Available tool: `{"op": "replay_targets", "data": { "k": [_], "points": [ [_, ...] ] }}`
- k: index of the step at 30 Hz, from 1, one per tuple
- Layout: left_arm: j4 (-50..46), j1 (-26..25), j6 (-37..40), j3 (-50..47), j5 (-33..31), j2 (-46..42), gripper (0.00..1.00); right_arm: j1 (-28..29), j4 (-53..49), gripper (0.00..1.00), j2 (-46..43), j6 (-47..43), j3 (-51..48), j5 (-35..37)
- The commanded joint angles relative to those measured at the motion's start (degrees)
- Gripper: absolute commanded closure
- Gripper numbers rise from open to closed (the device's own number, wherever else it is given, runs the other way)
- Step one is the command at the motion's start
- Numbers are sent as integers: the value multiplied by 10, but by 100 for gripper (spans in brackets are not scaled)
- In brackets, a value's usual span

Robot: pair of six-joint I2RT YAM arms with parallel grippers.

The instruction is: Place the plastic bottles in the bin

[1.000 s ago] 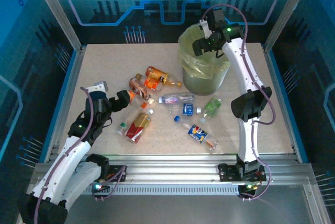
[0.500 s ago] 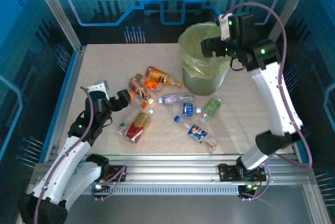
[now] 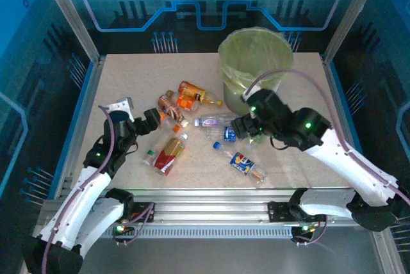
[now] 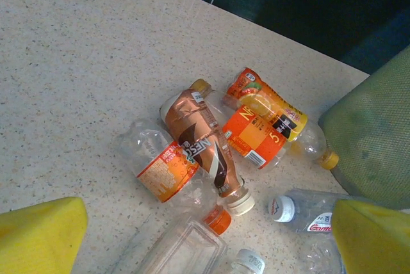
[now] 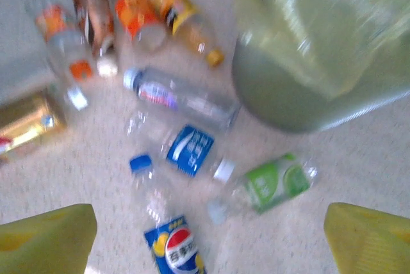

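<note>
Several plastic bottles lie in a loose group on the table in front of the bin [image 3: 251, 69]. My left gripper [image 3: 151, 121] hovers open just left of a brown bottle [image 4: 205, 139], an orange bottle [image 4: 269, 123] and a clear bottle with an orange cap [image 4: 186, 245]. Its yellow fingertips [image 4: 38, 235] frame them, holding nothing. My right gripper [image 3: 241, 127] hangs open and empty above the blue-label bottle [image 5: 191, 149], the green-label bottle [image 5: 272, 184] and the Pepsi bottle [image 5: 176, 248]. The bin [image 5: 320, 43] stands just beyond them.
A red-and-gold bottle [image 3: 168, 154] lies near the left arm. A clear water bottle [image 5: 179, 98] lies close against the bin's foot. Metal rails [image 3: 211, 200] run along the near table edge, and frame posts stand at the corners.
The right arm has swung from above the bin's mouth down and toward the near side, now over the bottles in front of the bin. The left arm has not moved.
</note>
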Motion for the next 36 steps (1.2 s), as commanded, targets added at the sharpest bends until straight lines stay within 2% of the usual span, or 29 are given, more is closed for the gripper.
{"op": "replay_targets", "data": {
  "k": [1, 7, 18, 26, 36],
  "points": [
    [25, 6, 4, -11, 16, -9, 1, 37, -44, 12, 17, 64, -46, 27],
    [24, 6, 3, -11, 12, -10, 1, 68, -44, 17, 99, 66, -92, -9],
    [6, 6, 12, -9, -14, -23, 1, 74, 11, 24, 261, 11, -88, -21],
    [1, 6, 18, -6, -25, -26, 1, 73, 45, 25, 305, -18, -91, -50],
    [1, 6, 19, -6, -28, -25, 1, 68, 68, 21, 340, -26, -115, -51]
  ]
}}
